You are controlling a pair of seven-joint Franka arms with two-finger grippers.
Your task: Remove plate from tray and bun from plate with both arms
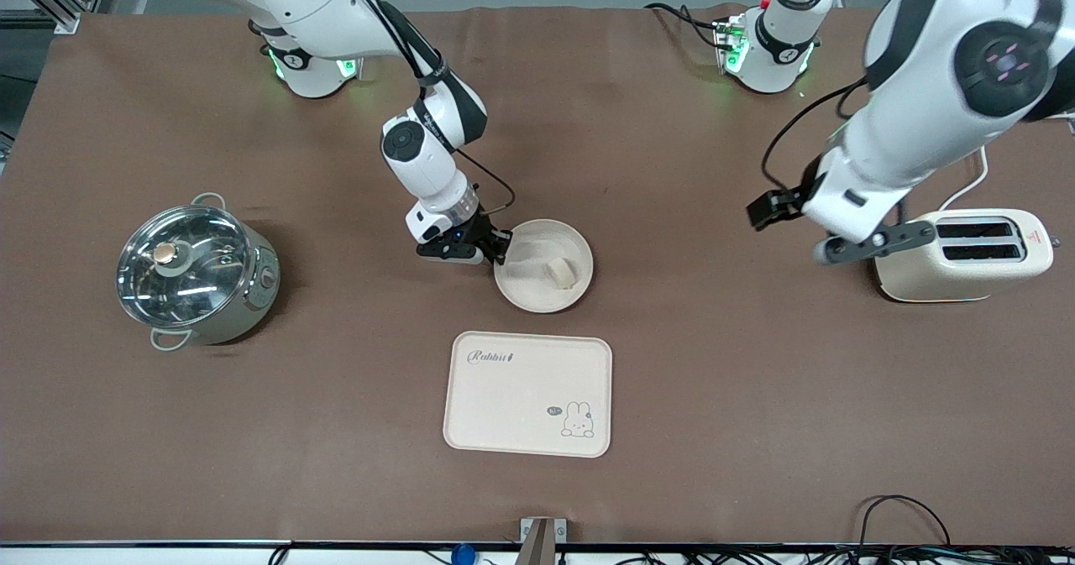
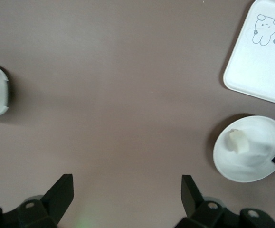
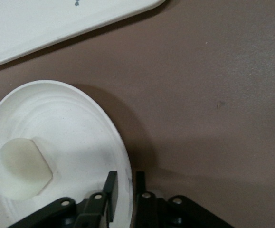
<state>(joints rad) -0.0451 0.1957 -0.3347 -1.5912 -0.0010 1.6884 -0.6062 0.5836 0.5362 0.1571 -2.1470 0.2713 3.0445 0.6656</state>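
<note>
The round cream plate [image 1: 529,284] sits mid-table, farther from the front camera than the rabbit tray. The pale bun [image 1: 562,273] lies in it. My right gripper [image 1: 499,250] is opening around the plate's rim at the edge toward the right arm's end; one finger is inside the rim, one outside. The right wrist view shows the plate [image 3: 71,128], the bun [image 3: 18,167] and the gripper's fingers parted around the rim. My left gripper [image 1: 873,242] is open and empty, up over the mat beside the toaster. The left wrist view shows its open fingertips [image 2: 127,192], with the plate [image 2: 258,161] and bun [image 2: 238,141] far off.
A cream rectangular rabbit tray [image 1: 527,393] lies nearer the front camera than the plate. A lidded steel pot [image 1: 197,271] stands toward the right arm's end. A cream toaster [image 1: 966,254] stands toward the left arm's end.
</note>
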